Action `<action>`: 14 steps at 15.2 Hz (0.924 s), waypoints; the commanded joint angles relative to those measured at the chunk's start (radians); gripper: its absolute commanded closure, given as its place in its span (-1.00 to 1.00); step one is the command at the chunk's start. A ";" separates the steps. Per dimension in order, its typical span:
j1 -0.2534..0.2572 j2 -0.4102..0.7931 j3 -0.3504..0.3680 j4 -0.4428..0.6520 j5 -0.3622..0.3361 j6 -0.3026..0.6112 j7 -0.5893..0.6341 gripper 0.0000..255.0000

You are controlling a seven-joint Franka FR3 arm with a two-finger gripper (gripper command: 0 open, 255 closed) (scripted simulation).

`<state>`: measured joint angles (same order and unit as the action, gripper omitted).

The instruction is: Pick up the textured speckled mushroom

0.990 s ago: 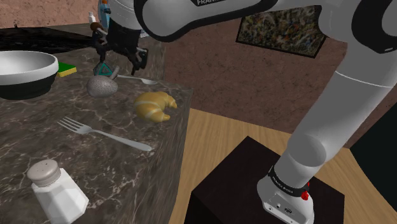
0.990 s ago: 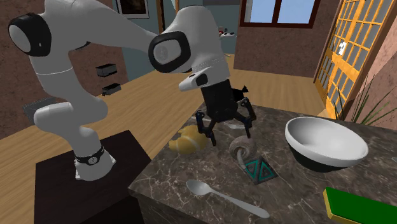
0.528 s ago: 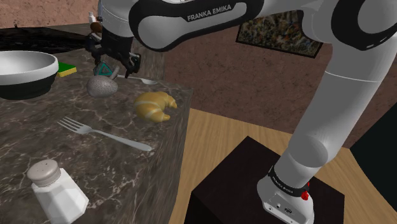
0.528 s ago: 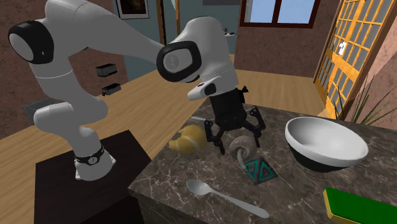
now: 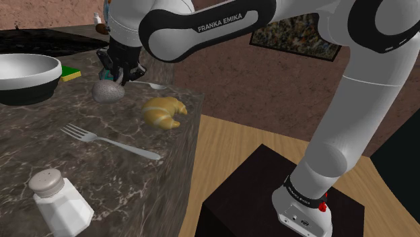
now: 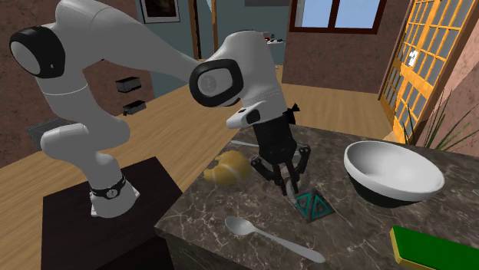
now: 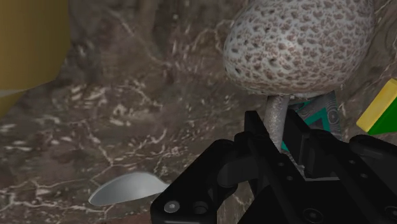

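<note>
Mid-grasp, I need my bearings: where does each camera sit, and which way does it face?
Shoulder view: beside the stand, looking down over the counter; stand and arm show.
Second exterior view: across the counter, facing the robot; whole arm shows.
Wrist view: on the hand, looking along the gripper at the mushroom it clasps.
Shared: both exterior views show the croissant.

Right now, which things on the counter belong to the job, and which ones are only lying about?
Belong to the job: speckled mushroom; tool, closed on its stem.

Only lying about: croissant; fork; spoon; salt shaker; bowl; green sponge; teal pyramid.
</note>
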<state>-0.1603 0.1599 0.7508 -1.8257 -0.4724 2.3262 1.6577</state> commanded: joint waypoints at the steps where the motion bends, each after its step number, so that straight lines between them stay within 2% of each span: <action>1: 0.000 0.000 0.000 0.000 0.000 0.000 0.000 1.00; 6: 0.000 0.001 0.000 0.000 0.000 0.000 0.000 1.00; 14: -0.004 -0.021 0.012 0.082 0.048 -0.091 -0.050 1.00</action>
<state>-0.1624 0.1441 0.7614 -1.7527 -0.4323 2.2473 1.6156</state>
